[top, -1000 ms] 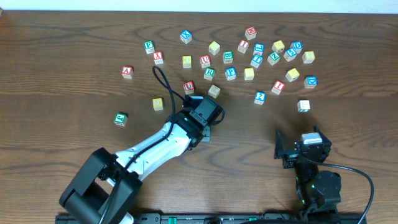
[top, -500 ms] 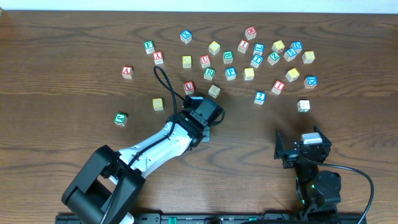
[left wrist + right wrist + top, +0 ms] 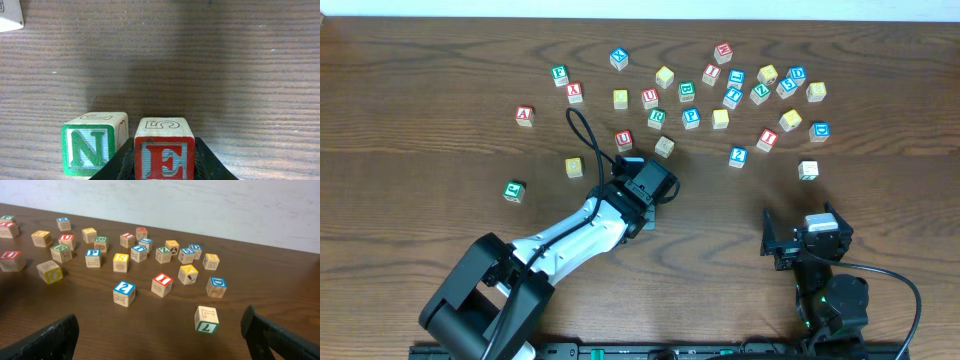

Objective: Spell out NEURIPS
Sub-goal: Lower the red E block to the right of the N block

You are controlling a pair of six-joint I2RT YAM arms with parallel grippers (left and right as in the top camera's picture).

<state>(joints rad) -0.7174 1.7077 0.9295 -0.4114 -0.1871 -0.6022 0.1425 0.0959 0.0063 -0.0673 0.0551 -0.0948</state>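
Nothing has visibly shifted since a second ago: the left end effector (image 3: 164, 167) stays low over the dark wooden surface (image 3: 420, 80), its black fingers (image 3: 209, 162) narrowed onto the sides of the wooden cube with a red E (image 3: 164, 156). Just to that cube's left in the wrist view, with a thin gap between them, stands the wooden cube with a green N (image 3: 92, 146). Both letters stand upright and face the wrist camera. The cubes are equal-sided, so neither has a long axis. An outlined 5 reads on top of the E cube.

From overhead both cubes are hidden under the left arm. Close beyond the arm's tip lie a plain pale cube (image 3: 664, 146) and a red U cube (image 3: 624, 140), and a black cable loop (image 3: 582, 125) arches beside them. Further back sit a green R cube (image 3: 656, 117) and a blue P cube (image 3: 691, 117) among the scattered cubes. A red A cube (image 3: 524, 115) lies apart to the left.

The right end effector (image 3: 160, 340) is spread wide and holds nothing. Ahead of it are a red I cube (image 3: 162, 284), a blue D cube (image 3: 216, 286) and a cube with a green 7 (image 3: 206, 320).
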